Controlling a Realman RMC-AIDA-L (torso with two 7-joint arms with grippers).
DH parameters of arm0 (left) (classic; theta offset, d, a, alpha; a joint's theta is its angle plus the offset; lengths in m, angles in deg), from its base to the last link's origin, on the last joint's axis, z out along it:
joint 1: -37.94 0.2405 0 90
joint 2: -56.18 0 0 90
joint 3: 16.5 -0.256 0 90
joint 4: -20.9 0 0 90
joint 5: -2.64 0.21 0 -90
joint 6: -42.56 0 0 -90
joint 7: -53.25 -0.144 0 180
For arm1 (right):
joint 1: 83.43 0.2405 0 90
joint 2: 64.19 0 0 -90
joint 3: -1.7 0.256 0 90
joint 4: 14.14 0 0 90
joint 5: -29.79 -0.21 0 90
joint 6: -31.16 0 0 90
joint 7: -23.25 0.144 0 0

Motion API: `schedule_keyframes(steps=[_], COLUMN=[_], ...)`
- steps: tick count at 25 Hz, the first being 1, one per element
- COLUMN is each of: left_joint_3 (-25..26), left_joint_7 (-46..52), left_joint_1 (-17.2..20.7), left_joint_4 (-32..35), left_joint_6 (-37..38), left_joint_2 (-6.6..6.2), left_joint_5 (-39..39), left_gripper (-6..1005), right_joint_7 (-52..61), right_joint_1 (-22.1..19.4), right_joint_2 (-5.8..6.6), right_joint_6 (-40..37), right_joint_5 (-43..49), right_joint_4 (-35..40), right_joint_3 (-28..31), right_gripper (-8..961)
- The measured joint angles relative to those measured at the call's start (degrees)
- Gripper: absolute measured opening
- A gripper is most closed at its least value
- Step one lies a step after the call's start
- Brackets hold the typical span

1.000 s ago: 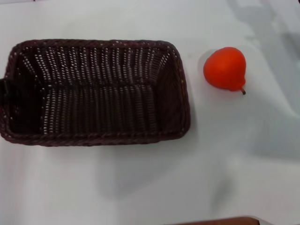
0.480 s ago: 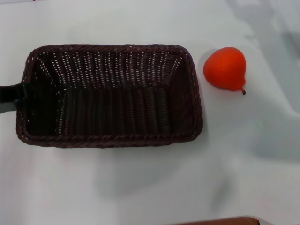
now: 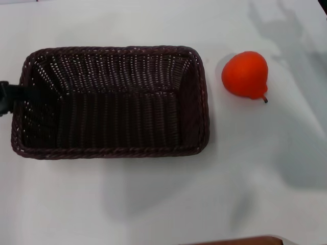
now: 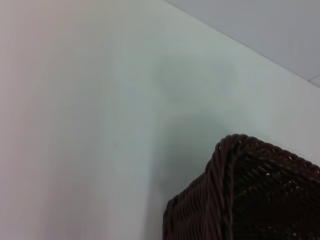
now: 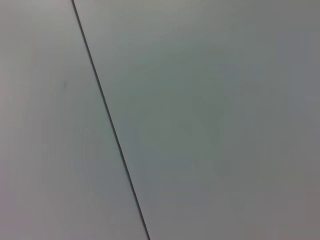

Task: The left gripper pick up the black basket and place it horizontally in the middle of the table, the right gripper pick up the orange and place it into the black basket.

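- Left gripper (image 3: 6, 97): only a small black blocky piece shows, at the left edge of the head view. It meets the short left end of the basket at rim height. Whether its fingers are apart or together cannot be told, since none of them shows in either the head view or the left wrist view.
- Black basket (image 3: 110, 102): a large rectangular dark brown-black woven wicker basket with a braided rim and sloping sides. It sits with its long side running away to the right of the left gripper, mouth upward, nothing inside it. The left wrist view shows one braided corner (image 4: 235, 150) of it close up, with the woven wall dropping below the rim.
- Table (image 3: 163, 204): a plain, smooth, slightly glossy white tabletop that bears the basket and the fruit. Soft grey shadows lie on it at the far right side and in front of the basket.
- Orange (image 3: 246, 74): a bright orange-red, roundish, slightly pear-shaped fruit with a small nub and a short dark stem pointing toward the near right. It rests on the table just beyond the basket's right end, on the far side of the basket from the left gripper, apart from the rim and level with the basket's rear half.
- Right gripper: not seen in any view. The right wrist view shows only a pale grey surface crossed by a thin dark line (image 5: 110, 120).
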Motion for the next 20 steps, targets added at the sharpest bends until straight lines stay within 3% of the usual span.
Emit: schedule_keyframes(steps=[6, 11, 15, 20], left_joint_3=[8.8, 20.6, 29.1, 32.9], left_joint_7=[-8.0, -22.0, -32.9, -43.5], left_joint_1=[-0.1, 0.2, 0.4, 1.5], left_joint_4=[0.6, 8.1, 16.8, 25.1], left_joint_6=[-1.2, 2.9, 3.6, 2.9], left_joint_2=[0.03, 0.08, 0.13, 0.33], left_joint_5=[-2.5, -16.3, -28.5, -38.2], left_gripper=[499, 732, 833, 884], right_joint_7=[2.5, 2.6, 2.6, 2.5], right_joint_1=[-2.3, -3.7, -3.8, -3.4], right_joint_2=[0.0, 0.08, -0.11, -0.15], right_joint_6=[2.0, 1.8, 0.5, -3.5], right_joint_5=[0.0, 0.1, 0.1, -0.2], right_joint_4=[0.2, 0.7, 3.0, 4.9], right_joint_3=[-6.8, -14.9, -17.8, -18.2], right_gripper=[816, 816, 815, 815])
